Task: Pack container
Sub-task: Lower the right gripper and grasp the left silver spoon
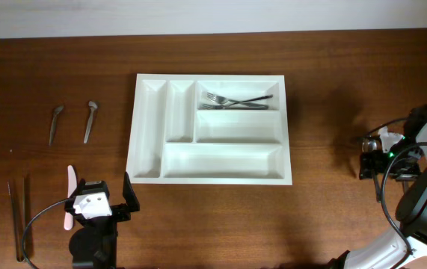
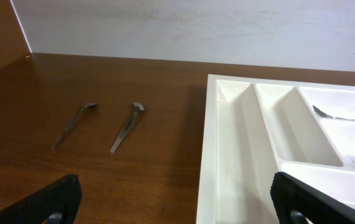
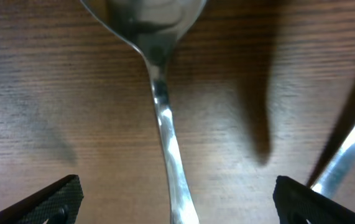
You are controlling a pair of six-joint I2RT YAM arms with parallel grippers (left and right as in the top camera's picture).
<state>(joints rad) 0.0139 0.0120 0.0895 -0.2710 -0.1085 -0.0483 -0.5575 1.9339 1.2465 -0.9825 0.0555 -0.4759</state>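
The container [image 1: 147, 125], a large white cutlery tray with several compartments, lies mid-table, with two forks [image 1: 235, 101] in its top right slot. My left gripper [image 1: 102, 184] stands open near the tray's front left corner, nothing between its fingers. In the left wrist view the left gripper [image 2: 176, 186] is off the container, which lies ahead and to the right. My right gripper [image 1: 372, 153] is at the far right, low over the table. In the right wrist view the right gripper [image 3: 177, 186] is open, with a steel spoon [image 3: 158, 93] lying between its fingers, untouched.
Two spoons [image 1: 56, 123] [image 1: 90, 119] lie left of the tray, seen too as two spoons [image 2: 74, 124] [image 2: 127, 127]. Thin dark sticks [image 1: 17, 217] and a pink utensil [image 1: 69, 196] lie beside the left gripper. Another shiny handle [image 3: 348, 152] lies right of the right gripper's spoon.
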